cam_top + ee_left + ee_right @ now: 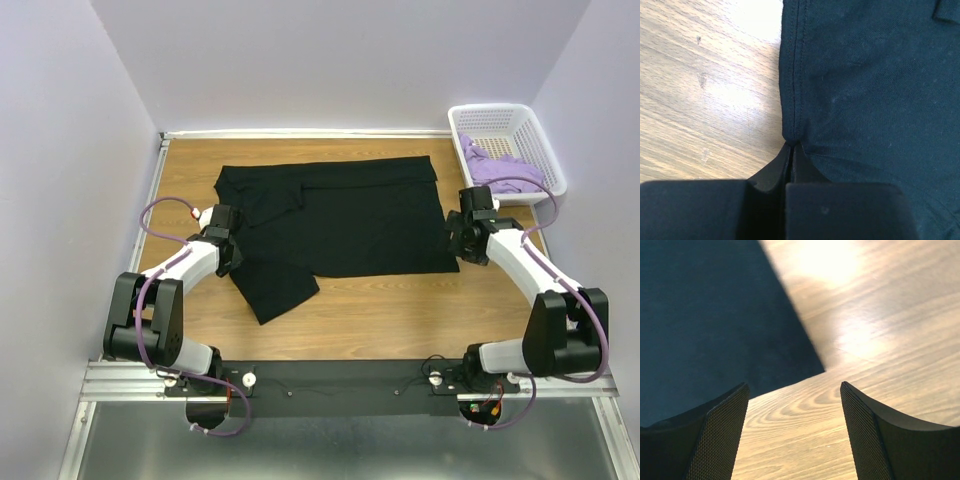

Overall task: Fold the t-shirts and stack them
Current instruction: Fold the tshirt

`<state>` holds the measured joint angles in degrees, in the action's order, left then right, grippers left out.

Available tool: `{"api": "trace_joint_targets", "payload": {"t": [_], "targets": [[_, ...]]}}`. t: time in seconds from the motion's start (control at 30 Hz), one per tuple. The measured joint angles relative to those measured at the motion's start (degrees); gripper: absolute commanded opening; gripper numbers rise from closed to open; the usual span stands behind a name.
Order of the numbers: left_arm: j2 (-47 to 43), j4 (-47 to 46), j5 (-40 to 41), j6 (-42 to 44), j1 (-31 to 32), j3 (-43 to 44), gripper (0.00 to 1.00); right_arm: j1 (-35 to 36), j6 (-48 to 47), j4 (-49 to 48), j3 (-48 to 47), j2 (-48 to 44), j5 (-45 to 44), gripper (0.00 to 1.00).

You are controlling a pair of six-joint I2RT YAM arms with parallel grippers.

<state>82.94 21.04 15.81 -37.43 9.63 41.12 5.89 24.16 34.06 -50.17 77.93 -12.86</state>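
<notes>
A large black t-shirt point(350, 220) lies spread on the wooden table, one sleeve trailing toward the near left. My left gripper point(229, 254) sits at its left edge. In the left wrist view that gripper point(791, 145) is shut on the shirt's stitched hem point(796, 90), which puckers at the tips. My right gripper point(460, 244) hovers by the shirt's near right corner. It point(794, 390) stands open over bare wood, with the corner of the black t-shirt point(715, 315) just ahead of the fingers. A lavender t-shirt point(500, 168) lies crumpled in the basket.
A white lattice basket point(520, 118) stands at the far right corner of the table point(380, 310). Lavender walls close in the left, back and right sides. A black rail point(340, 378) carrying both arm bases runs along the near edge.
</notes>
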Motion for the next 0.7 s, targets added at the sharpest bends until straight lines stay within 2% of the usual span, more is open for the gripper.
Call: {"api": "trace_joint_targets", "payload": {"t": [0.37,0.7], "targets": [[-0.2,0.0,0.0,0.8,0.3,0.0,0.00,-7.6,2.1,-1.0,2.2,3.8,2.6,0.59],[-0.3,0.1,0.0,0.8,0.4,-0.1,0.00,-7.8,3.3,-4.5,5.0,6.8,6.6,0.57]]}}
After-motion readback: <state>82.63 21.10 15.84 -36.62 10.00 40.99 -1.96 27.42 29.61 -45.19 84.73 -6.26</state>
